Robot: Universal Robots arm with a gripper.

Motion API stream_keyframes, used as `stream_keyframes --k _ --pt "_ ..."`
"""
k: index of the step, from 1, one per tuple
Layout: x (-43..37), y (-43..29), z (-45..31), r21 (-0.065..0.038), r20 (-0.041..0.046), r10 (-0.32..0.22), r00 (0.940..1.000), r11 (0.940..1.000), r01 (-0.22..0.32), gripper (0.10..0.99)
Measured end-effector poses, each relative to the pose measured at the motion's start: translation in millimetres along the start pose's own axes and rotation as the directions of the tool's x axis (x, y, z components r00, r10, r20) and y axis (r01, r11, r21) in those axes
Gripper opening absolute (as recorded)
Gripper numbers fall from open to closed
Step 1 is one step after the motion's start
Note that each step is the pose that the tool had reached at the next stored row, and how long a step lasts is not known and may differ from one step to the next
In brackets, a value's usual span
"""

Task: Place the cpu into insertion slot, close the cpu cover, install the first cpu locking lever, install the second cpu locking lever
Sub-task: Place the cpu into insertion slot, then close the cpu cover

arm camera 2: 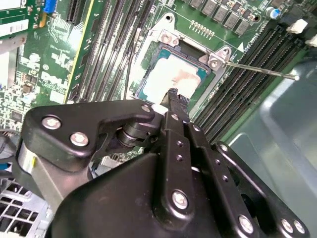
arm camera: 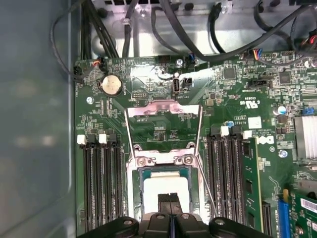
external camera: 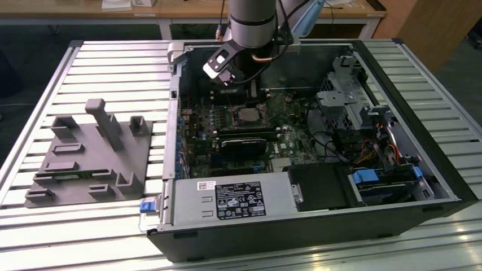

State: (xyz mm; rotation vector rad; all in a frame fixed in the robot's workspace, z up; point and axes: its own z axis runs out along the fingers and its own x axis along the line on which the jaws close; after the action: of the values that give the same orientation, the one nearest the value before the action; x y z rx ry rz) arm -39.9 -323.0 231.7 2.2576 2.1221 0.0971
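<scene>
Open black PC case (external camera: 301, 240) lying on a slatted metal table (external camera: 113, 68). Grey moulded fixture (external camera: 90, 164) on the same table, on the exterior view's left, apart from the case. Labelled power supply (external camera: 184, 197) inside, along the near wall. Green board carries a coin battery (arm camera: 111, 85) and black memory slots (arm camera: 101, 183). Black cables (arm camera: 163, 25) run past the board's edge.

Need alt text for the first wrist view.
The gripper, shut, hangs over the cpu seated in the insertion slot of a green circuit board. The cpu cover is swung open beyond it, with black memory slots on both sides.
</scene>
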Motion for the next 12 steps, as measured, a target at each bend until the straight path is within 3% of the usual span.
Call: stream_keyframes --k 12 --pt "0.0 0.1 -0.9 0.000 0.0015 0.000 1.0000 1.0000 0.000 0.106"
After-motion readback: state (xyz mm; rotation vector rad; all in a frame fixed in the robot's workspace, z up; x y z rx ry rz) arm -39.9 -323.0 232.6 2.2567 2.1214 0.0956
